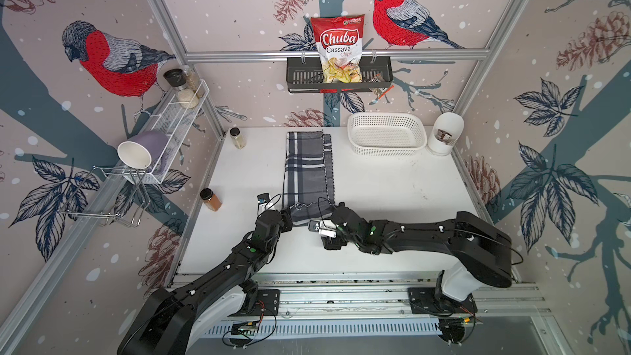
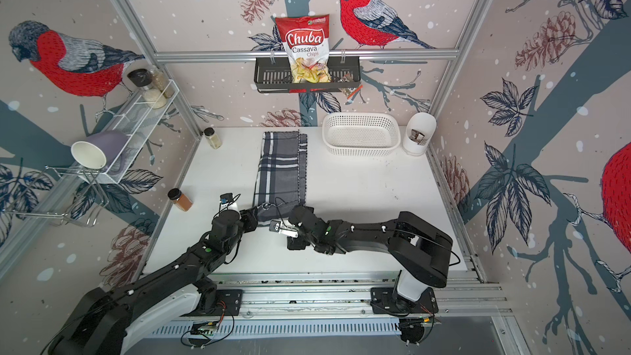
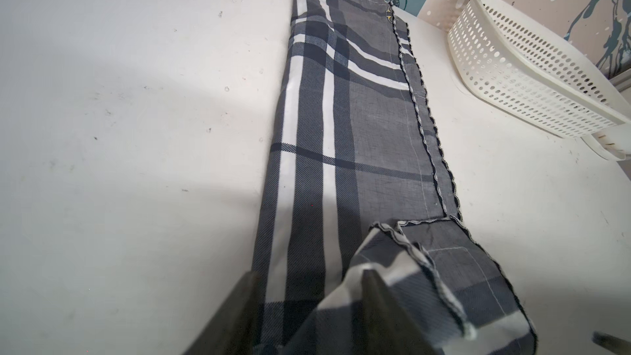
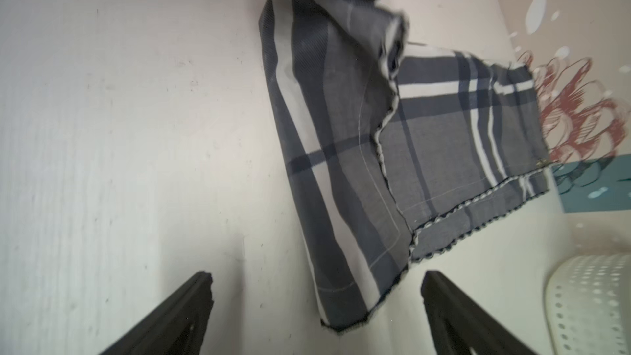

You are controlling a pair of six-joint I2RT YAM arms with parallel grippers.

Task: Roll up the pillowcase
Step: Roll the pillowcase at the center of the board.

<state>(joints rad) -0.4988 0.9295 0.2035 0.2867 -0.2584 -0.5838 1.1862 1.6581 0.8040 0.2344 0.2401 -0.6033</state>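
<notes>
Right wrist: right pincer (image 4: 316,276) gapes wide (empty).

White basket (image 1: 386,150) near back wall, chips bag (image 1: 339,42) in black rack (image 1: 304,76) above

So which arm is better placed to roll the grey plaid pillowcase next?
Left, probably: the left gripper straddles the turned-over near end of the grey plaid pillowcase, while the right gripper stands open off the cloth.

Pillowcase (image 1: 309,169) lengthwise on table (image 1: 392,199), basket (image 1: 386,138) right of its far end, spice jar (image 1: 210,199) left of near end
</notes>
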